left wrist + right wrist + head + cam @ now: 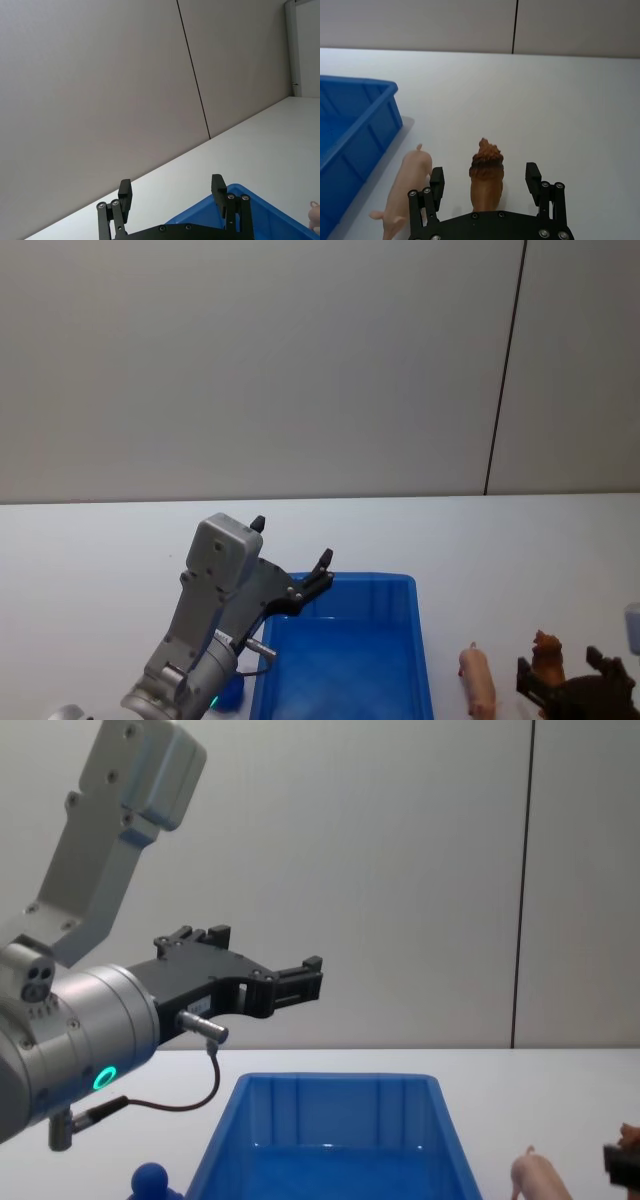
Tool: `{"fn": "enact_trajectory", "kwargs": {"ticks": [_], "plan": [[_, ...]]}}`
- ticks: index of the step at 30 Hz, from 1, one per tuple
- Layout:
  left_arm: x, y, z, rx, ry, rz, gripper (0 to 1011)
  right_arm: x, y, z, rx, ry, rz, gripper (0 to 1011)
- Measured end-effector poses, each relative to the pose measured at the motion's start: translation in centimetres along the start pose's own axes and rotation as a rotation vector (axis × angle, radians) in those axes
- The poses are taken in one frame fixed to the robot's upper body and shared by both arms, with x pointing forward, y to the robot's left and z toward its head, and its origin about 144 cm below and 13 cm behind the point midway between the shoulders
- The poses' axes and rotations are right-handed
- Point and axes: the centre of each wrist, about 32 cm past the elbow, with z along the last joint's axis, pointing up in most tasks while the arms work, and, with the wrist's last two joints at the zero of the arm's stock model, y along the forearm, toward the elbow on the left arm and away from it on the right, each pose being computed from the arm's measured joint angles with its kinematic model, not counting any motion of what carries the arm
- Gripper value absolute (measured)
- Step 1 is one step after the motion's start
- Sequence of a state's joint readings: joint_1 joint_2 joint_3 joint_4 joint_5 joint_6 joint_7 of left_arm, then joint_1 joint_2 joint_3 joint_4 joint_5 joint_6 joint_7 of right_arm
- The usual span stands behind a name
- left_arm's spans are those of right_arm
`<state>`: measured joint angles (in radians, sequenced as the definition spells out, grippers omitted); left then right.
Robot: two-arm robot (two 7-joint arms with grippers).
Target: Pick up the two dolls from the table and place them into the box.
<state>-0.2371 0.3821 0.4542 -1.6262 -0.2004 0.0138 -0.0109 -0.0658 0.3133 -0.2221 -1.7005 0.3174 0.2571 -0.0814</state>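
Note:
The brown lion doll (486,159) stands on the white table (100,540), between the spread fingers of my open right gripper (485,176); neither finger touches it. The pale pink pig doll (406,189) lies just outside one finger, between the lion and the blue box (355,125). From the head, pig (478,680) and lion (547,652) sit right of the box (340,665), with the right gripper (560,672) low at the lion. My left gripper (292,542) hangs open and empty in the air over the box's far left corner; it also shows in the chest view (300,978).
A small blue knob-like object (232,692) sits on the table left of the box. The box (330,1140) holds no toy that I can see. A grey wall with a dark seam stands behind the table. Bare tabletop stretches far and right.

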Motion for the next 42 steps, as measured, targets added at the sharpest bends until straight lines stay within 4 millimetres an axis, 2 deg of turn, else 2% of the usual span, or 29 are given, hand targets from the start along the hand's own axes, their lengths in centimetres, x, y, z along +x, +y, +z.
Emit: {"fn": "enact_trajectory", "kwargs": {"ticks": [7, 13, 19, 21, 22, 24, 25, 30, 31, 33, 42], "plan": [[0.0, 0.0, 0.0, 0.0, 0.0, 0.0, 1002, -0.5, 0.4, -1.2, -0.053, 0.008, -0.003, 998], [0.0, 0.0, 0.0, 0.0, 0.0, 0.0, 1002, -0.8, 0.6, -1.8, -0.082, 0.014, -0.004, 881], [0.0, 0.0, 0.0, 0.0, 0.0, 0.0, 1002, -1.1, 0.6, -2.3, -0.103, 0.021, -0.012, 684], [0.0, 0.0, 0.0, 0.0, 0.0, 0.0, 1002, -1.1, 0.6, -2.4, -0.105, 0.021, -0.015, 664], [0.0, 0.0, 0.0, 0.0, 0.0, 0.0, 1002, -1.2, 0.5, -2.5, -0.108, 0.021, -0.019, 601], [0.0, 0.0, 0.0, 0.0, 0.0, 0.0, 1002, -1.3, 0.4, -2.7, -0.106, 0.018, -0.024, 564], [0.0, 0.0, 0.0, 0.0, 0.0, 0.0, 1002, -1.3, 0.4, -2.7, -0.105, 0.017, -0.027, 503], [0.0, 0.0, 0.0, 0.0, 0.0, 0.0, 1002, -1.5, 0.0, -2.6, -0.084, 0.009, -0.037, 361], [0.0, 0.0, 0.0, 0.0, 0.0, 0.0, 1002, -1.6, -0.1, -2.6, -0.074, 0.006, -0.04, 307], [0.0, 0.0, 0.0, 0.0, 0.0, 0.0, 1002, -1.7, -0.3, -2.5, -0.057, -0.001, -0.044, 278], [0.0, 0.0, 0.0, 0.0, 0.0, 0.0, 1002, -1.9, -1.0, -1.6, 0.022, -0.018, -0.032, 276]]}}
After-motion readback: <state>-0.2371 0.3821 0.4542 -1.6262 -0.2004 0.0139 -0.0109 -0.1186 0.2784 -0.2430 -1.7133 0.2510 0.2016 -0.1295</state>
